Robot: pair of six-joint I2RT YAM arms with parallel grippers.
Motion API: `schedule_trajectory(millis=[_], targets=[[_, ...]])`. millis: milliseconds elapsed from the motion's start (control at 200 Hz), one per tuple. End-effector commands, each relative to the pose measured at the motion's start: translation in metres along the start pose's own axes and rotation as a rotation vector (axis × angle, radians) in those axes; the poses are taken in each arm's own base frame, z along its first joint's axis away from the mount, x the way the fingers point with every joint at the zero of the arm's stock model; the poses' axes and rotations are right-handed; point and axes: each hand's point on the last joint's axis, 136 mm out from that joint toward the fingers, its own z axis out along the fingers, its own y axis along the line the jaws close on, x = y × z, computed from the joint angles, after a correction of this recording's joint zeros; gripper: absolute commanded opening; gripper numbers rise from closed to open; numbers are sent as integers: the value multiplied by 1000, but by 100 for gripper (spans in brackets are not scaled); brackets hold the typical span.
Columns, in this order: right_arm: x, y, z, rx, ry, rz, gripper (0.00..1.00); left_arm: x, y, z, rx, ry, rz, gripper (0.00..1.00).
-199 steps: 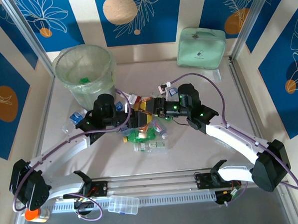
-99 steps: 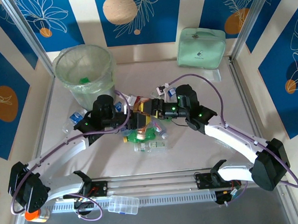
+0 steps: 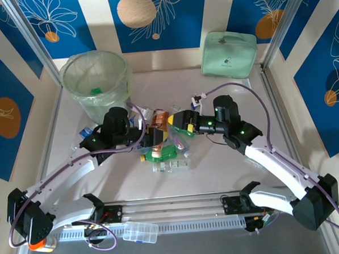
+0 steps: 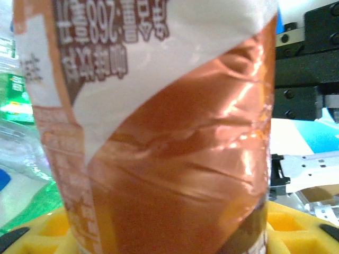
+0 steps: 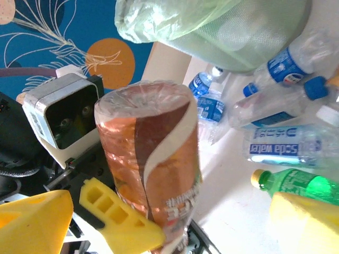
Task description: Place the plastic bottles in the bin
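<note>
L gripper (image 3: pixel 152 137) was clenched on the orange-brown bottle (image 3: pixel 159 123) at table ctr. R gripper (image 3: pixel 178 122) sat just beside it at 3 o'clock, fingers spread wide, grasping nothing. The bin (image 3: pixel 96 79) stood at 10 o'clock. Other bottles (image 3: pixel 166 155) lay at 6 o'clock.

The pale grey-white tabletop (image 3: pixel 228 158) carries a round translucent grey-green plastic bin (image 3: pixel 96 79), lined with a clear bag, at its far left corner. A mint-green fabric zip pouch (image 3: pixel 229 54) sits far right against the wall. In the middle lie a crushed green plastic bottle (image 3: pixel 159 155) and, between it and the bin's foot, clear plastic bottles with blue caps (image 5: pixel 286 61).
</note>
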Motion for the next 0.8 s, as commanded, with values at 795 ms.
schedule_trajectory(millis=[795], targets=[[-2, -22, -66, 130, -54, -60, 94, -248, 130, -165, -714, -504, -76, 40]])
